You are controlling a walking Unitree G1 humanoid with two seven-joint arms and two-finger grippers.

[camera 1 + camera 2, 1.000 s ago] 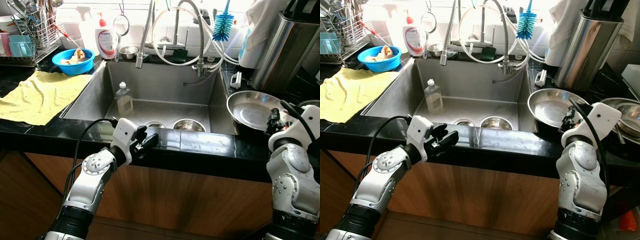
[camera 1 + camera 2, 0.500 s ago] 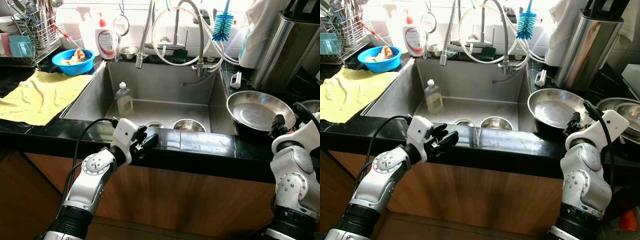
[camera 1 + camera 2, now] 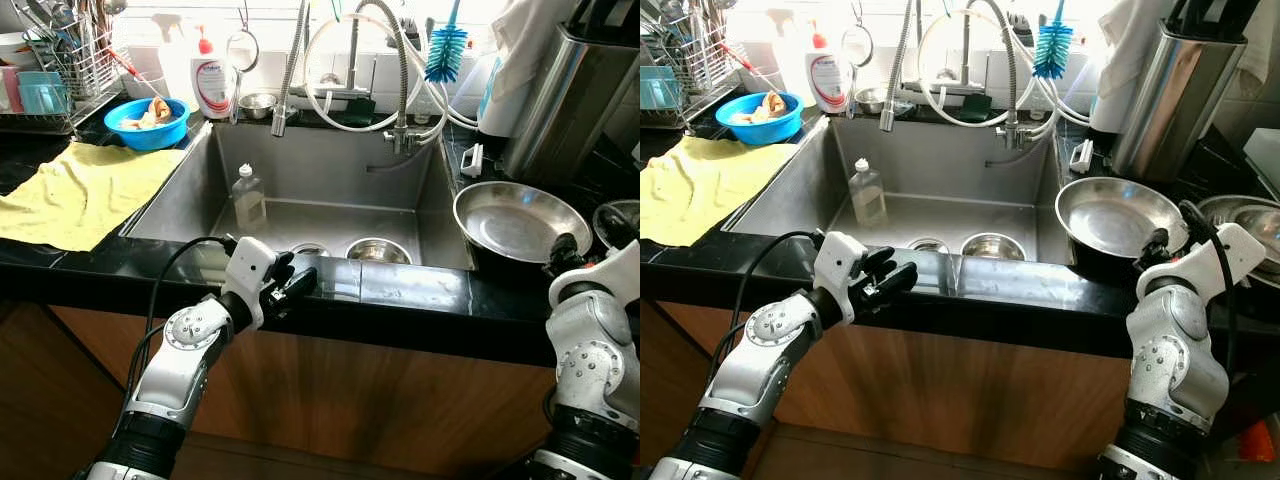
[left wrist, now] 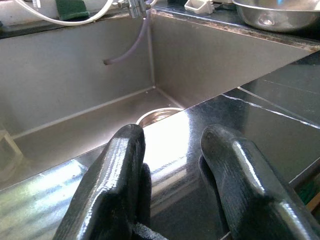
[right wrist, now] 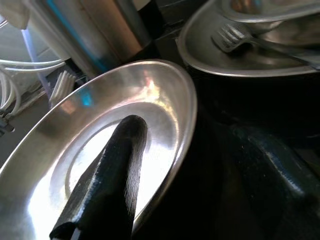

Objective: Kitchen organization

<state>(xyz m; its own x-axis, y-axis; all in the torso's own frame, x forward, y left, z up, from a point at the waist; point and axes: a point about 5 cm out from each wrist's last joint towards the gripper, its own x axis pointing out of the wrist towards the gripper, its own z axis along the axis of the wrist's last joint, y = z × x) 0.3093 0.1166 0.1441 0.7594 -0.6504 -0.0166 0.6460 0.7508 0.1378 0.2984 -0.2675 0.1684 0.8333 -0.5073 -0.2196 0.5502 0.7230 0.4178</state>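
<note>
Right wrist view: right tool fingers apart, straddling steel plate rim

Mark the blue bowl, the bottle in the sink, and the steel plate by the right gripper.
blue bowl [image 3: 148, 125]: left eye view, front wall.
bottle [image 3: 248, 200]: left eye view, body.
steel plate [image 3: 520, 220]: left eye view, inner face.

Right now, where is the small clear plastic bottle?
The small clear plastic bottle stands upright inside the steel sink, at its left wall, below the blue bowl.
</note>
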